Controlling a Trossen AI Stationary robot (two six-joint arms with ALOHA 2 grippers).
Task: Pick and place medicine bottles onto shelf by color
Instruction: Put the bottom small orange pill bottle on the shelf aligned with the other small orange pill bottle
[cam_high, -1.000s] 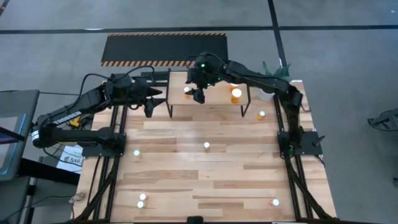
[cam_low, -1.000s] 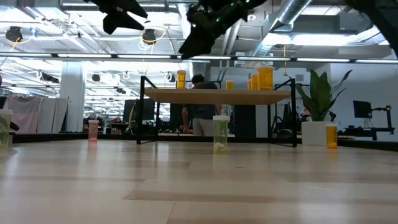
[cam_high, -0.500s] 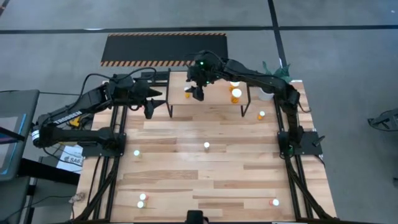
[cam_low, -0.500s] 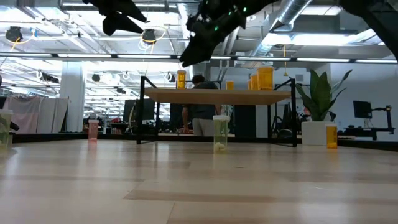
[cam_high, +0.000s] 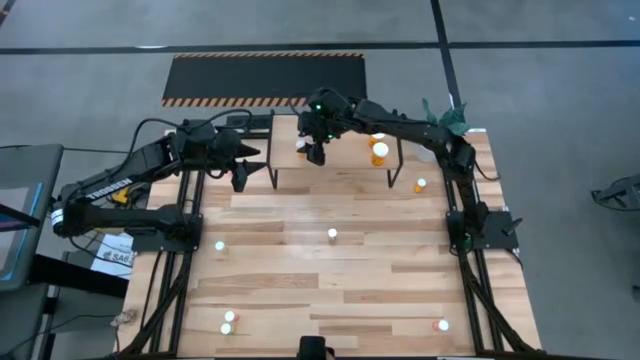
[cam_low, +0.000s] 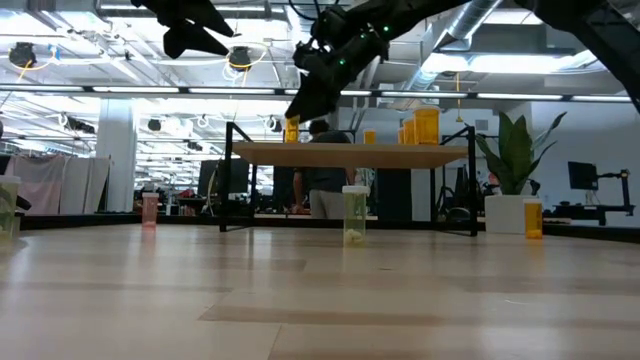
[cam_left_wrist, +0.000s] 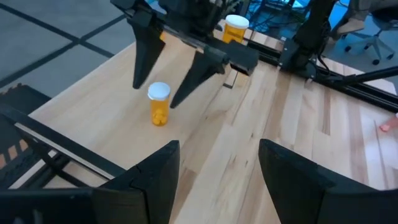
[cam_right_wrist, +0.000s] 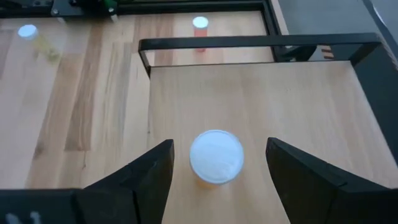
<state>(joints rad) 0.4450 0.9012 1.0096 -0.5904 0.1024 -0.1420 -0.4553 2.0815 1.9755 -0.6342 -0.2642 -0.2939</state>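
Observation:
A small orange medicine bottle (cam_right_wrist: 216, 157) with a white cap stands upright on the light-wood shelf (cam_high: 345, 165) at the table's far edge, toward the shelf's left end. My right gripper (cam_right_wrist: 219, 144) hangs open over it, slanting down. One finger stands on each side of the cap without touching it, as the left wrist view shows for the bottle (cam_left_wrist: 158, 107). My left gripper (cam_high: 242, 172) waits open in the air just left of the shelf. Two larger orange bottles (cam_high: 379, 150) stand farther right on the shelf.
Loose bottles stand on the plank table: an orange one (cam_high: 420, 185) right of the shelf, a yellow-green one (cam_high: 332, 235) mid-table, one (cam_high: 220, 246) at the left, and others near the front edge (cam_high: 228, 320) (cam_high: 441, 325). A white plant pot (cam_high: 430, 150) sits at the far right corner.
My right gripper has come down toward the small orange bottle on the shelf, staying open. The bottle has kept its place.

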